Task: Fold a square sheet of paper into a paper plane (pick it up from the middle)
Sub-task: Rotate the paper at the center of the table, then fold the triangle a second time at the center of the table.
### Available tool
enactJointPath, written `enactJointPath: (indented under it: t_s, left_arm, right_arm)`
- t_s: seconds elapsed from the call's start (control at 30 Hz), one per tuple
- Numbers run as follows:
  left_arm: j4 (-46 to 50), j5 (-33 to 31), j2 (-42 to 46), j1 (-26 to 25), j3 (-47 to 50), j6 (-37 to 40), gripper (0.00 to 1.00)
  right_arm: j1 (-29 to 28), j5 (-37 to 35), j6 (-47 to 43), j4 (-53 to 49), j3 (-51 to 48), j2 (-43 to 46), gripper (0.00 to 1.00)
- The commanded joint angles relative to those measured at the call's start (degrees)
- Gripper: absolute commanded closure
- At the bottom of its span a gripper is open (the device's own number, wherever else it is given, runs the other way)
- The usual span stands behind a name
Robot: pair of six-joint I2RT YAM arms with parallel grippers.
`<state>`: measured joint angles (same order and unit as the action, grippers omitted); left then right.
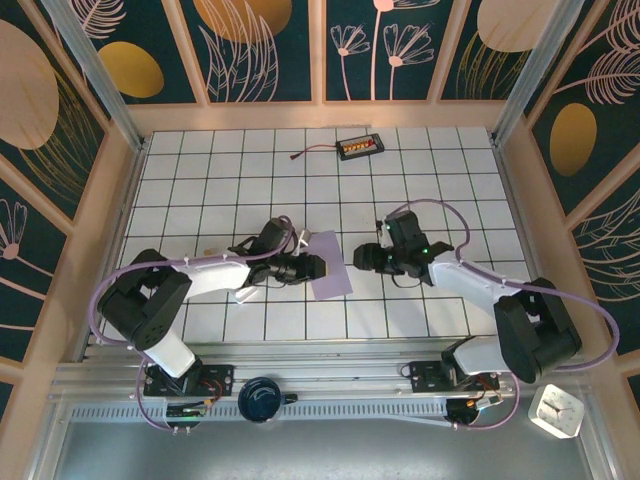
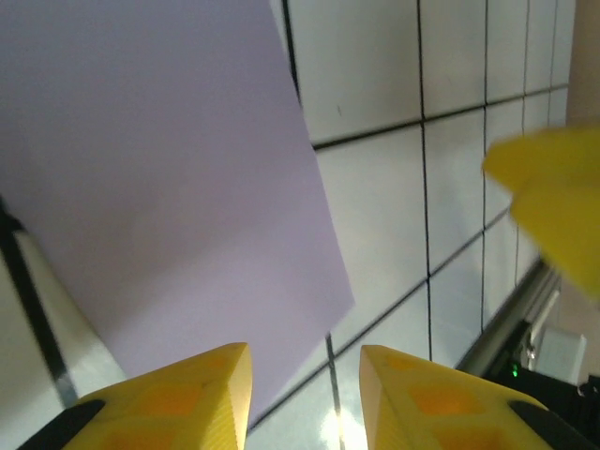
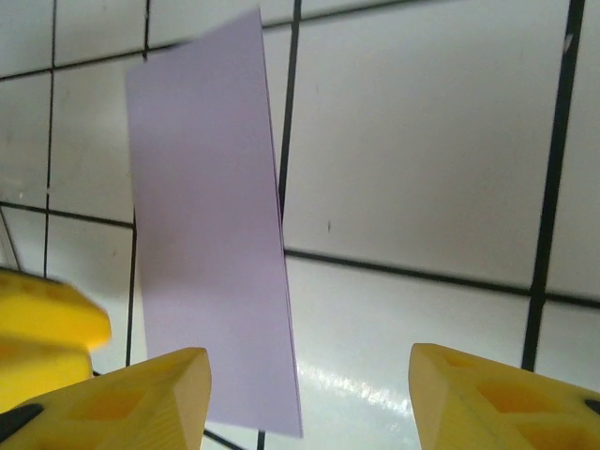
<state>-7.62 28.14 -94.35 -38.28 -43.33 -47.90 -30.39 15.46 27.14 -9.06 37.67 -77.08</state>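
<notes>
The square sheet of paper (image 1: 332, 264) lies near the middle of the bench (image 1: 200, 170). From above it shows as a narrow lavender oblong, with its long edges running roughly from 11 to 5 o'clock. At its 9 o'clock edge we see the left gripper (image 1: 317, 268). In the left wrist view its jaws stand moderately apart with nothing between them. One yellow finger (image 2: 183, 398) overlaps the sheet's near edge, and we cannot tell whether it touches.

At the sheet's 3 o'clock, just clear of the edge, the right gripper (image 1: 360, 257) faces it. Its jaws are spread wide and hold nothing, and in the right wrist view the sheet's near corner reaches in between the fingers.

Toward 12 o'clock we find bare tiles running to a small black pack (image 1: 358, 148) with a red lead near the far edge; its markings are too small to read. At 5 o'clock, beyond the bench corner, sits a small white block (image 1: 556, 410).
</notes>
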Motion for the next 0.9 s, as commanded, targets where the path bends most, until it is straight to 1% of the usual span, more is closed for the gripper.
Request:
enactJointPath:
  t_s: [0.0, 0.07, 0.17, 0.37, 0.6, 0.87]
  left_arm:
    - [-1.61, -2.90, -2.83, 2.13, -1.85, -0.80, 0.67]
    - [-1.41, -2.70, -4.29, 2.76, -3.11, -0.22, 0.68]
    - [0.15, -2.32, -7.35, 2.83, -5.04, 1.42, 0.68]
    - [2.70, -2.08, -10.85, 2.91, -6.72, 3.83, 0.69]
    - [3.91, -2.65, -12.09, 2.89, -6.31, 5.11, 0.69]
    - [4.62, -2.65, -12.35, 2.93, -6.40, 5.84, 0.69]
  right_arm:
    - [-2.19, -0.95, 5.18, 2.79, -1.79, 1.32, 0.42]
    - [-3.49, -2.78, 6.08, 3.08, -2.32, 1.15, 0.42]
    - [-4.43, -2.57, 7.36, 4.07, -3.16, 0.54, 0.42]
    - [-5.32, 2.40, 11.73, 8.61, -5.68, -1.22, 0.46]
    - [-7.61, 3.00, 15.11, 10.38, -7.17, -2.90, 0.53]
    - [-9.50, 3.08, 16.52, 12.99, -7.18, -5.71, 0.56]
